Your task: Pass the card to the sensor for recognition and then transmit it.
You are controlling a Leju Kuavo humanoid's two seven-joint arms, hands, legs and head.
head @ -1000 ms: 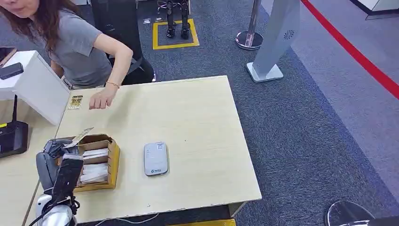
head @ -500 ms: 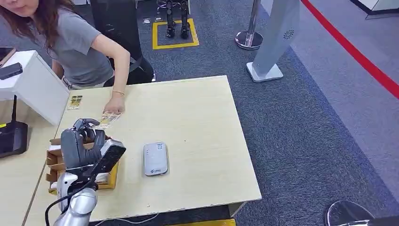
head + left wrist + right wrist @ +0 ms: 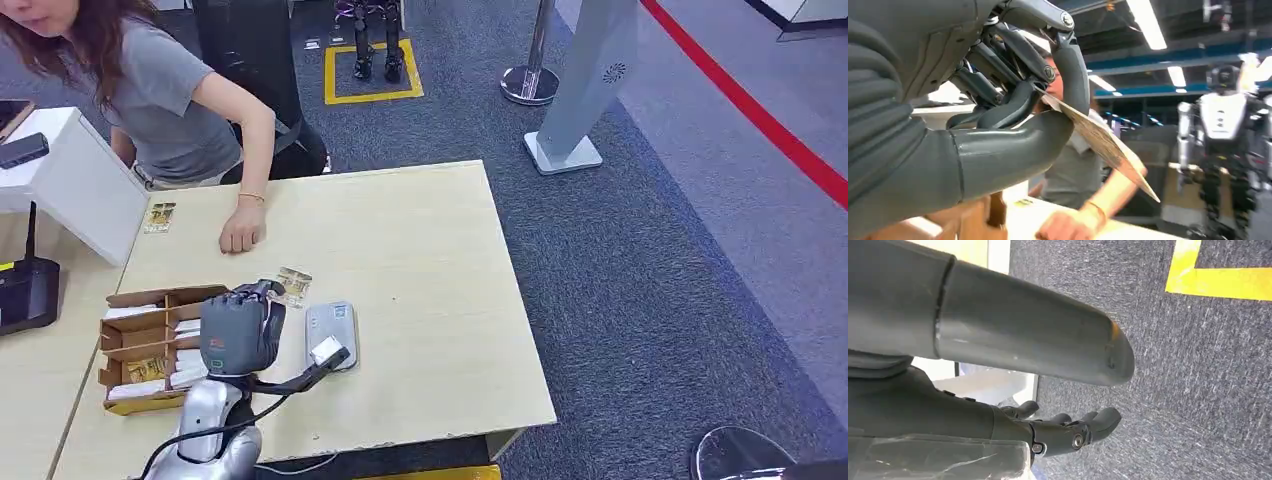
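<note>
While the left hand (image 3: 238, 330) pinches the card (image 3: 294, 283) between thumb and fingers (image 3: 1072, 65) just beside the sensor (image 3: 331, 336), near the tabletop's middle, that thin corner hold could slip; the right hand (image 3: 1068, 432) hangs loosely open

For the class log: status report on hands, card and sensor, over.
Left hand pinches card, just short of sensor. Right hand hangs, holding nothing. Person's hand rests on table, clear of the sensor.
</note>
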